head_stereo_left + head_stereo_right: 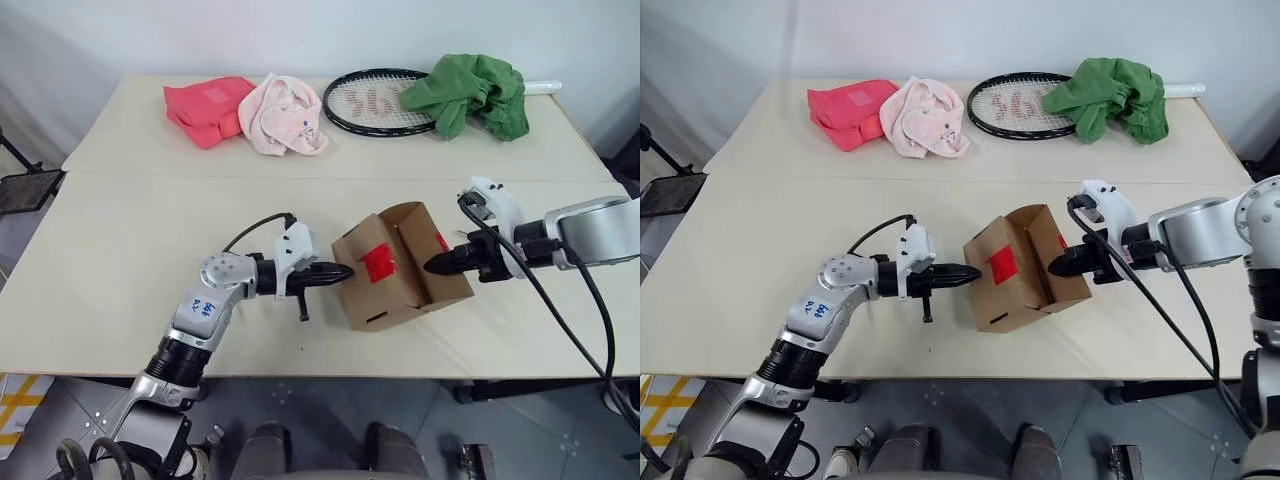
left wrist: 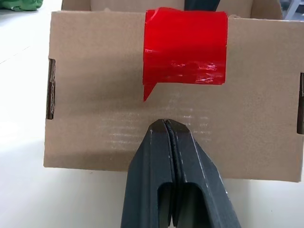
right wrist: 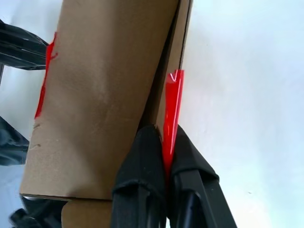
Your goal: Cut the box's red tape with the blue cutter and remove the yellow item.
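Near the worktop's (image 1: pixel 120 300) front edge, left of centre: left gripper (image 1: pixel 345 271) level, jaws clenched on nothing, tips pressed against the box's (image 1: pixel 395 265) front wall just below the red tape (image 1: pixel 379 263). Box stands at centre front, lid raised and tilted back, tape torn along its upper edge. To the right: right gripper (image 1: pixel 432 265), jaws clamped on the lifted lid's edge, pinching a strip of red tape there. Along the far edge: pink-red pouch (image 1: pixel 208 108), pale pink cloth (image 1: pixel 284 116), racket (image 1: pixel 375 102), green cloth (image 1: pixel 470 92).
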